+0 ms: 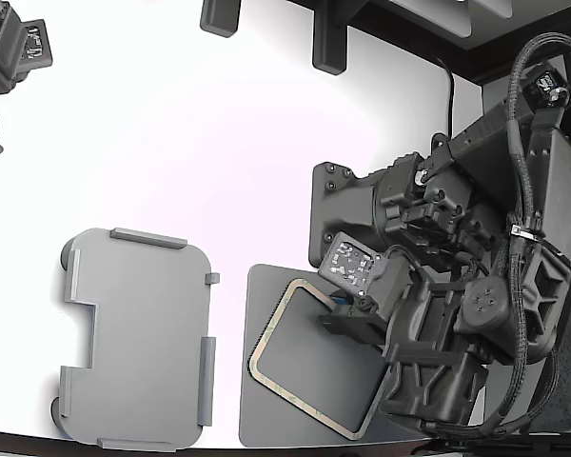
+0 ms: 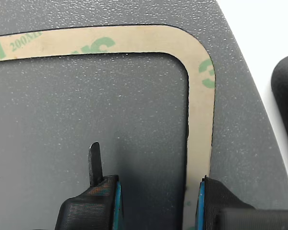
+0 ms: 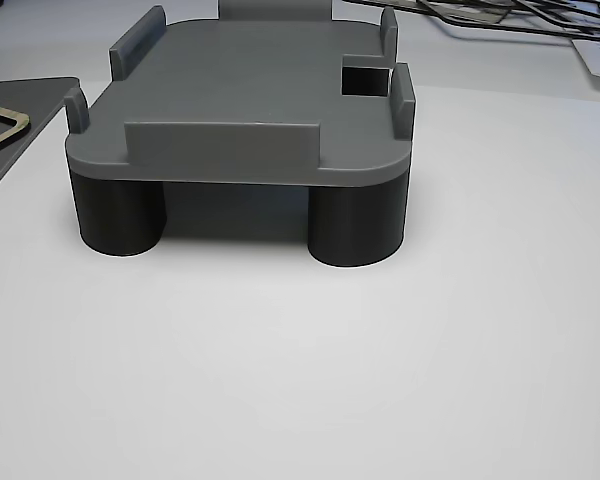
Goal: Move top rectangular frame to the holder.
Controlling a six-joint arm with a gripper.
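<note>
The top rectangular frame (image 1: 270, 328), a thin beige outline with green print, lies flat on a dark grey mat (image 1: 259, 419) at the bottom centre of the exterior view. One rounded corner of the frame (image 2: 134, 40) fills the wrist view. My gripper (image 1: 347, 309) hovers low over the frame's side nearer the arm, open (image 2: 156, 206), with that strip just inside one fingertip (image 2: 205, 199). Nothing is held. The holder (image 1: 138, 333), a light grey tray with raised tabs and a side notch, stands apart at the exterior view's left. In the other view the holder (image 3: 250, 90) rests on dark round legs.
A second arm (image 1: 9, 57) sits at the exterior view's top left, away from the mat. Dark fixtures (image 1: 328, 43) stand at the table's far edge. In the other view several thin cables (image 3: 510, 15) lie behind the holder, and the mat's corner (image 3: 30, 95) shows at its left.
</note>
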